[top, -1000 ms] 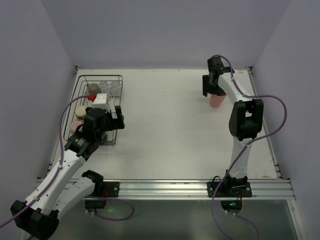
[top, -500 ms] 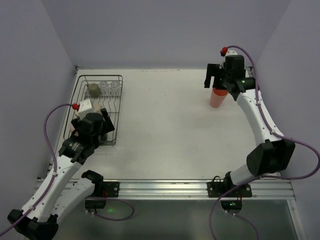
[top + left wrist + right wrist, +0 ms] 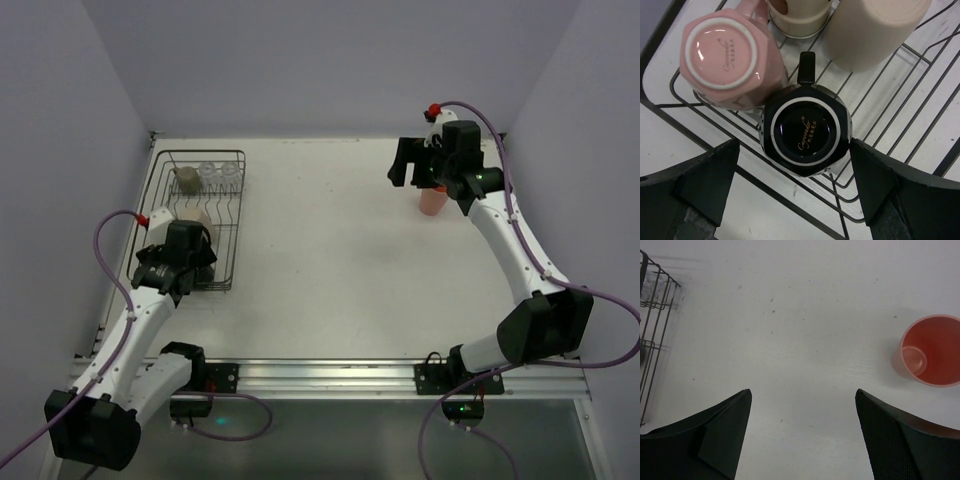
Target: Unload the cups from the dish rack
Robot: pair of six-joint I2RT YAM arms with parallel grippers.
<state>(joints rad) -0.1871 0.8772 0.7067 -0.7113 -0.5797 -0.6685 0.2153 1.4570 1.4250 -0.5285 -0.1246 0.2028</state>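
The dark wire dish rack [image 3: 236, 200] lies at the far left. In the left wrist view an upside-down black handled mug [image 3: 806, 129] stands at the rack's near end [image 3: 900, 75], touching an upside-down pale pink mug [image 3: 727, 55], with a beige tumbler [image 3: 875, 30] behind. My left gripper [image 3: 795, 180] is open above the black mug, one finger on each side, and it hides the mug in the top view [image 3: 188, 266]. A grey cup [image 3: 186, 178] and clear glasses [image 3: 220, 172] stand at the far end. The salmon-pink tumbler [image 3: 432, 200] stands upright on the table. My right gripper [image 3: 412, 172] is open and empty, left of it.
In the right wrist view the salmon-pink tumbler [image 3: 932, 350] sits at the right and a corner of the rack [image 3: 655, 315] shows at the left edge. A second beige cup [image 3: 800, 15] stands behind the black mug. Walls close the table on three sides.
My left gripper has pulled back to the rack's near end, over the black mug. My right gripper has come off the salmon-pink tumbler and swung left of it.
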